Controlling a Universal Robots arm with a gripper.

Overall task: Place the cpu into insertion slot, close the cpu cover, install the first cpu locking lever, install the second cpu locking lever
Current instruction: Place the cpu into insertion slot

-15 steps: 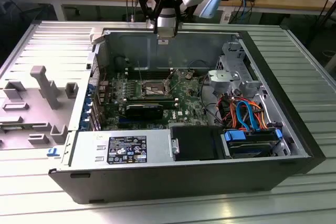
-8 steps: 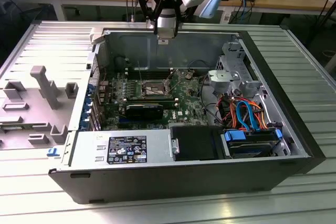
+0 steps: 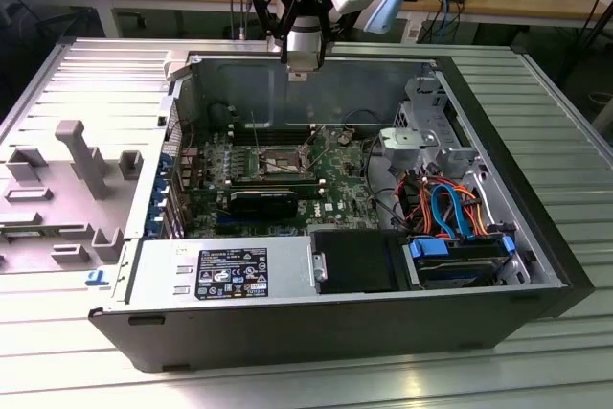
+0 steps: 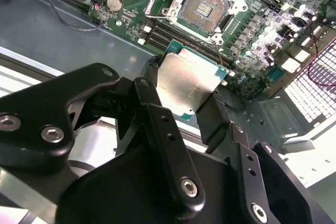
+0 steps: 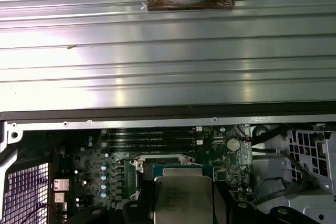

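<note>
**Operator:** Gripper state?

**Technician:** The gripper (image 4: 186, 90) is clamped on the cpu (image 4: 191, 80), with a finger (image 4: 212, 119) on each opposite edge and the chip held flat.

**Operator:** Slot position?

**Technician:** The slot (image 4: 202, 4) lies just beyond the fingertips on the board (image 4: 252, 30) and is empty. In the exterior view it sits below the gripper (image 3: 300, 62).

1. The exterior view looks down from high up off one long side of the open computer case (image 3: 287, 332). It stands far enough back to take in the whole case, the ribbed table (image 3: 565, 352) around it and the gripper (image 3: 299, 56) above the far wall.
2. The second wrist view sits close behind the gripper, looking past its black links at the cpu (image 4: 189, 77) and the insertion slot (image 4: 205, 6) beyond.
3. The first wrist view looks over the cpu (image 5: 184, 200), across the motherboard (image 5: 94, 166), to the table outside the case.
4. Both wrist views share the cpu and motherboard; the exterior view shows that motherboard from much farther off.
</note>
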